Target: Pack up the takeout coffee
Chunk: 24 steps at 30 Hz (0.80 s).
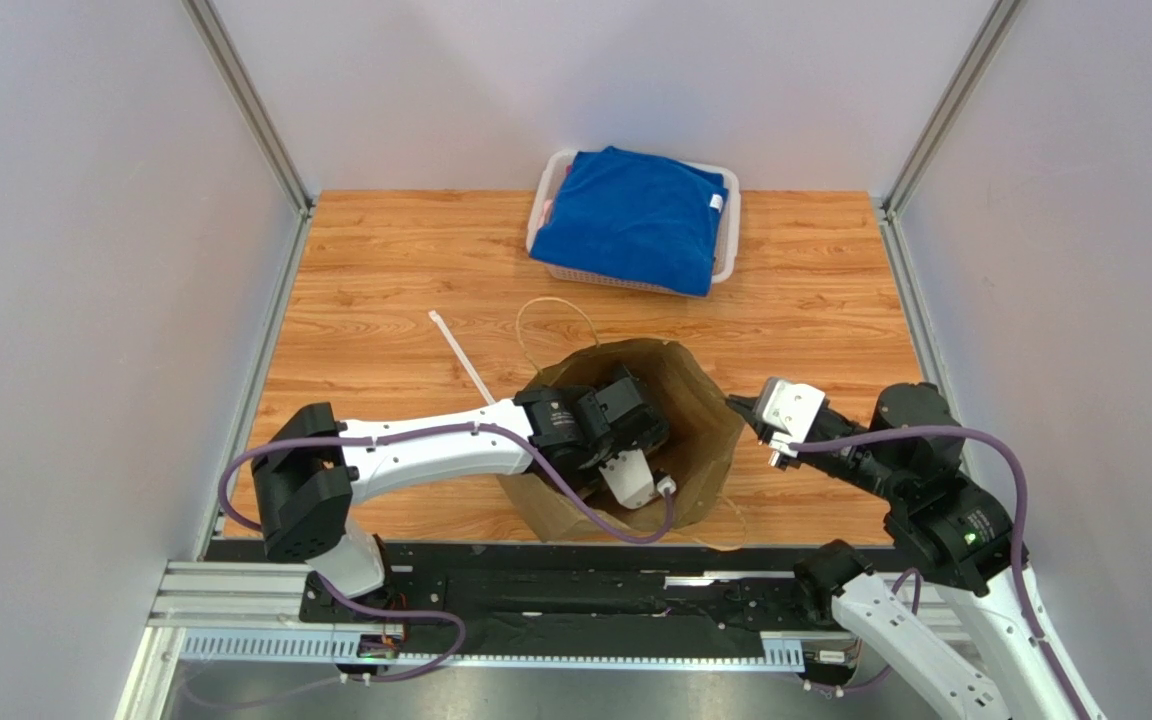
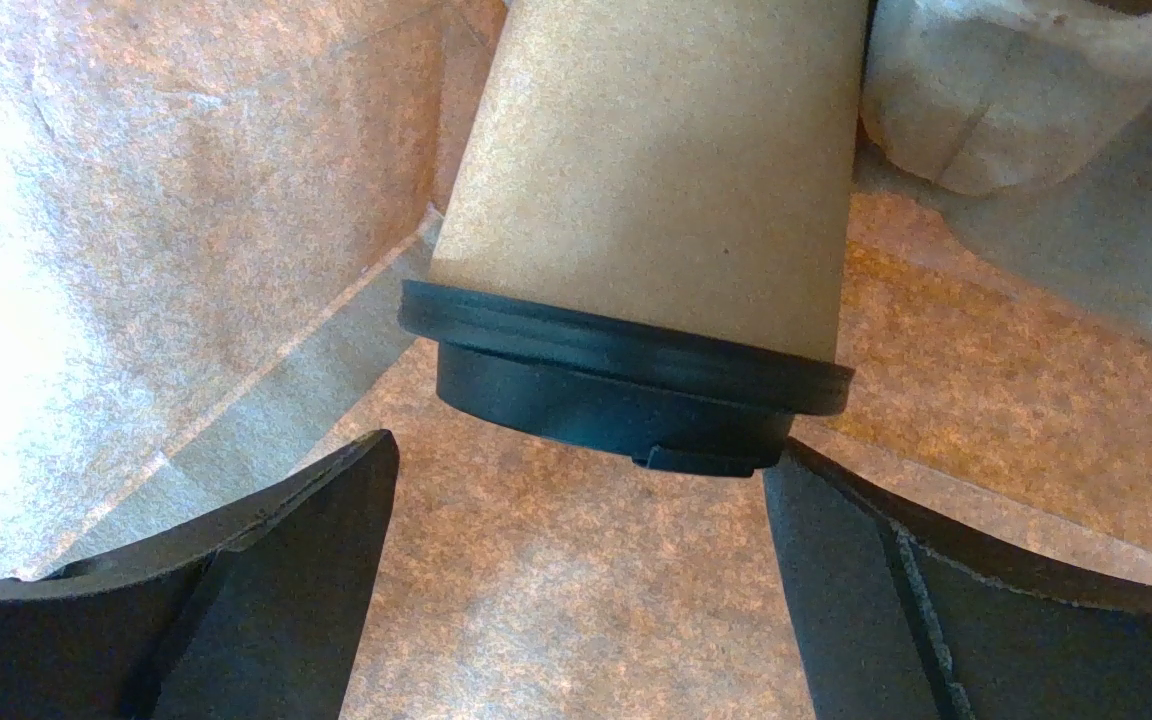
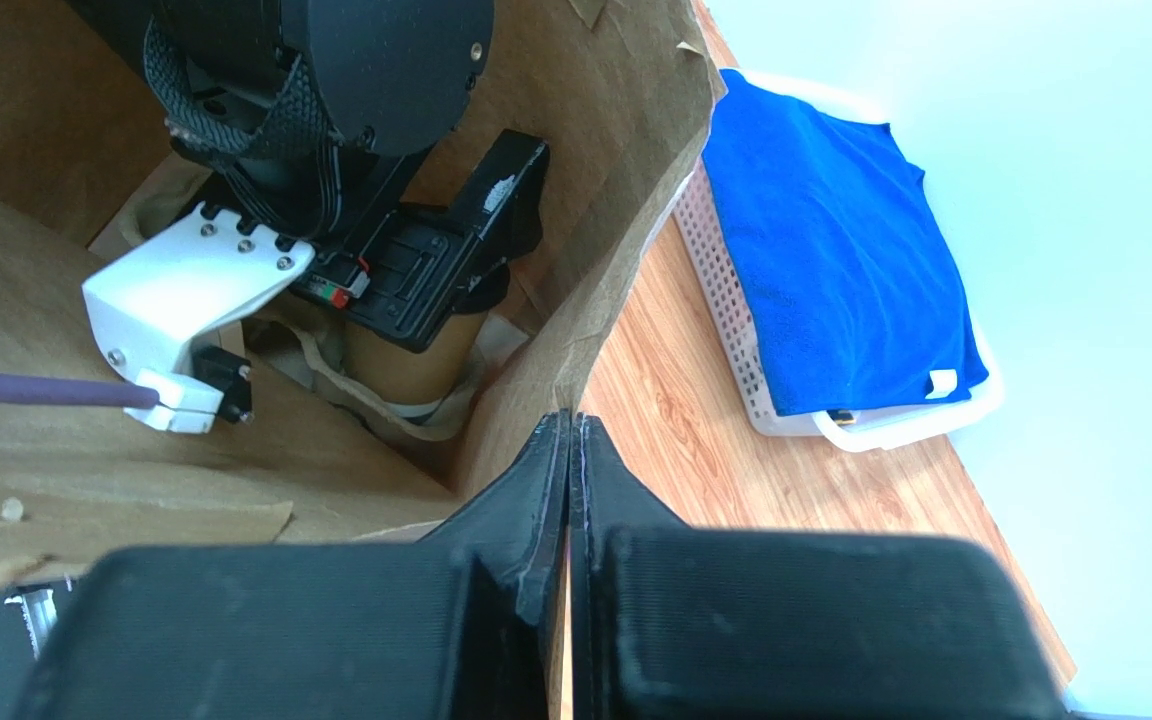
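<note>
Two hands: the left one was inside the bag (image 1: 710, 428), the right one at its rim.
Left hand (image 2: 575, 480): the fingers (image 2: 282, 600) stood wide apart, one on each side of the lid (image 2: 612, 383), and touched nothing.
Cup (image 2: 657, 165): it was inside the bag, just ahead of the left hand and free of it, with the black lid fitted.
Cup axis: it ran straight away from the left hand, lid end nearest and base deepest in the bag, so the hand faced the cup end-on.
Seat: the base was hidden. Pale pulp of a carrier (image 2: 988, 105) showed just beside the cup, but whether the cup sat in it could not be told.
Right hand (image 3: 567, 450): its fingers were pressed together at the bag's right rim. The paper edge ran in between the tips, so it seemed to pinch the rim and hold the mouth open.
Nearer arm: the left, clearly; the right hand was outside the bag.
Stage: the cup looked placed, so the packing seemed nearly done.
Coming move: probably a straight pull back along the cup's axis, up through the mouth.
Risk: a sideways drift could catch a finger on the lid and tip the cup.
Farther out: the bag stood on the desk (image 1: 387, 270) between the arms. A basket (image 1: 545, 195) holding a blue cloth (image 1: 635, 218) sat at the far edge, well apart.
</note>
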Each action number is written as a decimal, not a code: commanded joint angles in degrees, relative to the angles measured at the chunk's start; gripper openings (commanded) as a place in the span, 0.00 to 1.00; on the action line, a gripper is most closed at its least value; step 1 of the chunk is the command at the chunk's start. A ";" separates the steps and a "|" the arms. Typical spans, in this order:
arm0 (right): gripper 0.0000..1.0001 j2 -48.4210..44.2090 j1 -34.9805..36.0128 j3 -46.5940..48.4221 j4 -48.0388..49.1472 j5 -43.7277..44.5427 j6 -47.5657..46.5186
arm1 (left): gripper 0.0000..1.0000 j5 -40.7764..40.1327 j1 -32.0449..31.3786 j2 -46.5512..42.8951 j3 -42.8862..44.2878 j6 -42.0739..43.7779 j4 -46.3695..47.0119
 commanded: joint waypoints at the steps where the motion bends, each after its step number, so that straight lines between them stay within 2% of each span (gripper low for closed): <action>1: 0.00 0.49 0.23 2.28 0.44 1.00 1.07 | 0.99 0.90 0.14 -2.56 2.07 3.71 -2.02; 7: 0.00 3.48 0.32 4.74 -0.18 0.21 1.51 | 0.98 2.48 0.93 -2.82 3.21 5.65 -0.52; 12: 0.00 3.83 0.32 5.36 -0.18 0.90 1.33 | 0.98 3.88 1.28 -3.87 2.86 8.02 -3.34; 24: 0.00 1.46 0.41 1.32 1.93 3.63 0.01 | 0.99 3.09 1.19 -4.84 5.23 10.40 -7.64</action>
